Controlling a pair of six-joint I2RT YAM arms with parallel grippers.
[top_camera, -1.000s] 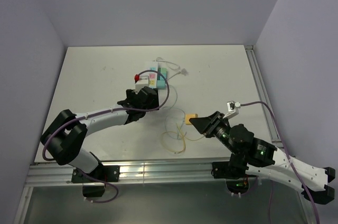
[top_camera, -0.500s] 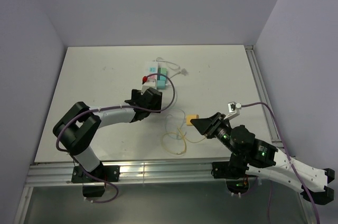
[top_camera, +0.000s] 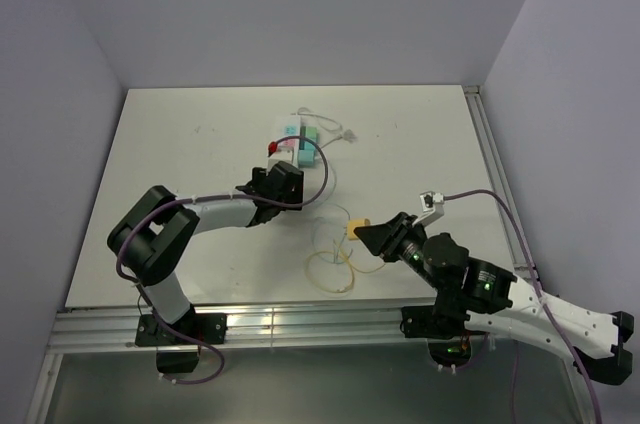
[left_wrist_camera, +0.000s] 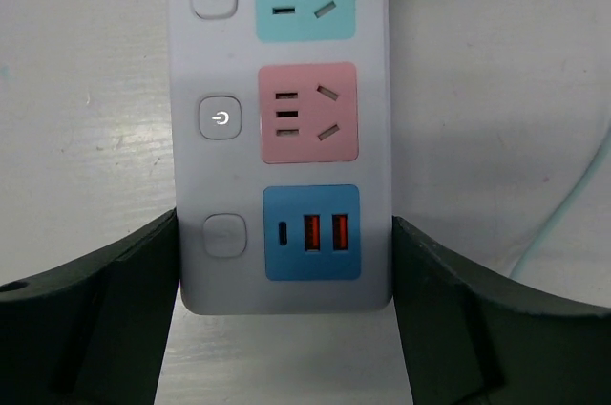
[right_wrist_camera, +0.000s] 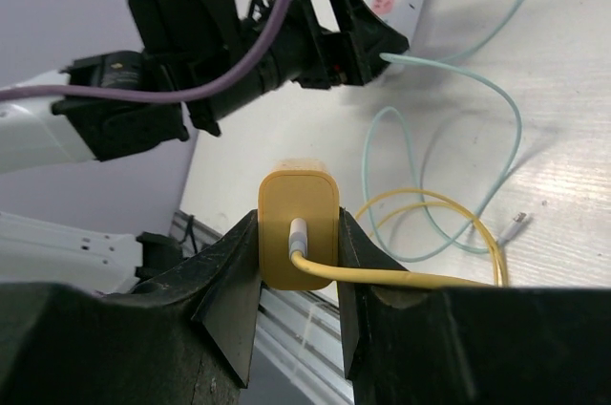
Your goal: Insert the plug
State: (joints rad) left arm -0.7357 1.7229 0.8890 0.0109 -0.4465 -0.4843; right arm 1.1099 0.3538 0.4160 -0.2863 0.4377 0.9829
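A white power strip [top_camera: 292, 137] with teal, pink and blue socket panels lies on the table at the back middle. My left gripper [top_camera: 276, 184] is shut on its near end. In the left wrist view the strip [left_wrist_camera: 286, 90] sits between both fingers [left_wrist_camera: 134, 290], which touch its sides by the blue USB panel. My right gripper [top_camera: 372, 235] is shut on a yellow plug [top_camera: 360, 227]. It holds the plug above the table, right of and nearer than the strip. In the right wrist view the plug [right_wrist_camera: 298, 200] is clamped between both fingers, with its yellow cable trailing right.
A coiled yellow cable [top_camera: 335, 264] lies on the table in front of the right gripper. A teal cable [top_camera: 326, 172] loops from the strip's right side. A white cable [top_camera: 335, 131] lies behind the strip. A metal rail [top_camera: 300, 322] runs along the near table edge.
My left gripper has moved down over the strip's near end and closed on it; the strip has shifted slightly back. My right gripper has moved a little left with the yellow plug.
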